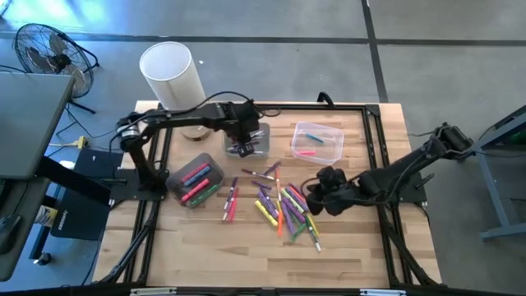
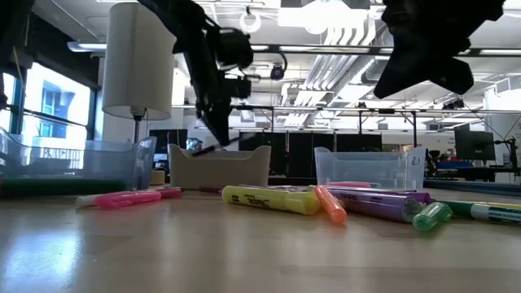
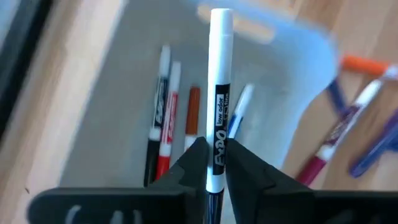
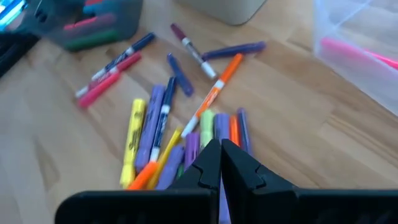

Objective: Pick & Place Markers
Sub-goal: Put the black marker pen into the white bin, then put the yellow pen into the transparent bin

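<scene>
My left gripper [image 3: 216, 146] hangs over the small grey bin [image 1: 256, 148] at the table's far middle, shut on a white marker with a black label [image 3: 219, 74]. Several markers [image 3: 168, 118] lie on that bin's floor. Loose markers of many colours [image 1: 283, 205] lie flat in a heap at the table's middle. My right gripper [image 4: 220, 146] hovers shut above the right side of the heap [image 4: 180, 137] with nothing between its fingers. In the high view it is at the heap's right [image 1: 314, 196]. My left gripper pinches the white marker by its labelled barrel [image 3: 217, 155] between the two fingers. The fingers come from above, slanting down, and lie along the marker. The marker's white end sticks out ahead of the fingertips. It is lifted clear above the grey bin.
A dark bin [image 1: 196, 181] with pink, red and green markers stands at the left. A clear bin [image 1: 317, 141] holding a pink marker stands at the far right. A white cylinder [image 1: 171, 72] rises at the far left corner. Bare wood lies along the near edge.
</scene>
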You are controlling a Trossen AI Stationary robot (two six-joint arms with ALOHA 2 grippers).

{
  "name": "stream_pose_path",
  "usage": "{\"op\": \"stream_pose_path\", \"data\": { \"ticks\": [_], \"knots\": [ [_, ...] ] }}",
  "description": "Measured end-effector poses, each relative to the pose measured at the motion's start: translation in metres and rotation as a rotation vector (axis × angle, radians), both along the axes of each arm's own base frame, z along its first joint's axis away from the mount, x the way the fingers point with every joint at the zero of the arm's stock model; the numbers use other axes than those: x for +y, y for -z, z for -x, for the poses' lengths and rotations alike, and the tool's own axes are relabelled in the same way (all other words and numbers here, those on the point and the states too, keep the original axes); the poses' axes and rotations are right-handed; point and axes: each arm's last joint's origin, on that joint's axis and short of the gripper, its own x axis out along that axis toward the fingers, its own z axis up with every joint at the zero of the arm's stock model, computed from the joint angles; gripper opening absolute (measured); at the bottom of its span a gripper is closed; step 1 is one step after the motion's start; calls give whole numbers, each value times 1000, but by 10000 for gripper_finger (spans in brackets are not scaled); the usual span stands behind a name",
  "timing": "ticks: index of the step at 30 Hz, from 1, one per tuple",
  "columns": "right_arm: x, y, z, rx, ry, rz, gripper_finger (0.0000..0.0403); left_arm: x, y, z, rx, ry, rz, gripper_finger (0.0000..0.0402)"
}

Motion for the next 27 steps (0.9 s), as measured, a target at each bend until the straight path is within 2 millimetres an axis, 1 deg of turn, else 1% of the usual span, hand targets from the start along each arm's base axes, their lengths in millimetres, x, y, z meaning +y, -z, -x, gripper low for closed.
{"op": "stream_pose_path", "data": {
  "ticks": [3,5,11,13,16,17,19,21,24,25,27],
  "knots": [
    [-5,0,-2,-8,42,-13,2,5,9,-2,20,-5,7,79],
    [-8,0,-3,-11,58,-18,1,5,12,-3,34,11,4,88],
    [-13,0,-4,-9,77,-15,2,3,11,-3,47,50,-3,93],
    [-14,0,-5,-2,69,-4,1,3,3,-4,49,45,16,94],
    [-14,0,-5,8,52,1,2,2,-22,-4,33,14,55,95],
    [-14,0,-5,13,42,-3,4,-2,-31,-4,30,10,69,95],
    [-13,1,-5,24,23,-24,4,-11,-49,-11,-23,8,64,95],
    [-12,1,-4,37,4,-47,3,-27,-62,-17,-43,9,71,95],
    [-11,2,-4,61,-25,-81,1,-59,-83,-27,-119,26,68,96],
    [-10,3,-3,72,-40,-95,1,-71,-88,-30,-139,31,65,96],
    [-9,4,-2,99,-73,-120,2,-97,-88,-36,-148,55,85,96]
  ]
}}
